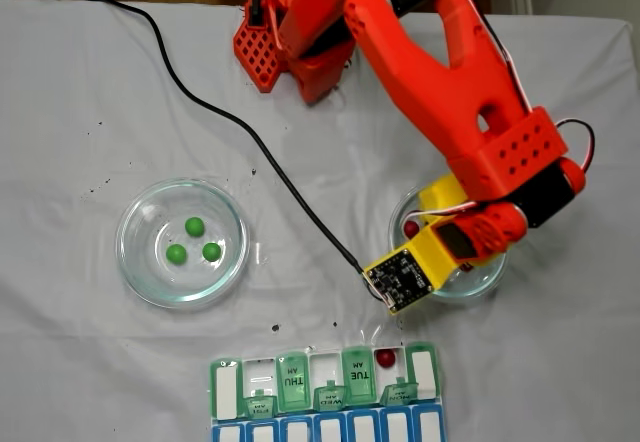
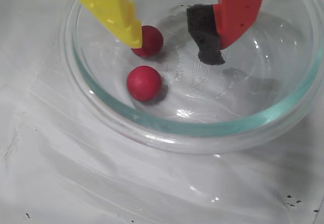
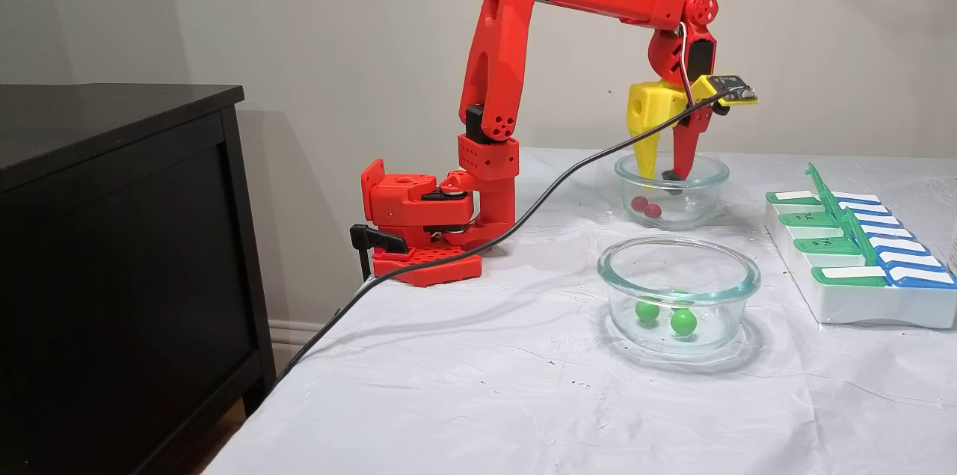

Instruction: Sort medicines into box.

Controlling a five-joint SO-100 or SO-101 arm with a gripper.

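My gripper (image 2: 172, 46) is lowered into a clear glass dish (image 2: 202, 127) and is open. Its yellow finger (image 2: 129, 26) has its tip right beside one dark red ball (image 2: 151, 41). The red finger with a black pad (image 2: 206, 36) stands apart to the right. A second red ball (image 2: 144, 83) lies nearer the rim. In a fixed view the gripper (image 3: 662, 174) dips into the far dish (image 3: 710, 168). Another red ball (image 1: 385, 358) sits in an open compartment of the box (image 1: 292, 382). Three green balls (image 1: 194, 226) lie in the left dish (image 1: 120, 243).
The box (image 3: 860, 303) lies at the table's right in a fixed view, with several lids raised. A black cable (image 1: 250, 142) runs across the white cloth to the wrist camera board (image 1: 400, 277). The arm's base (image 3: 419, 236) stands by a dark cabinet (image 3: 119, 273).
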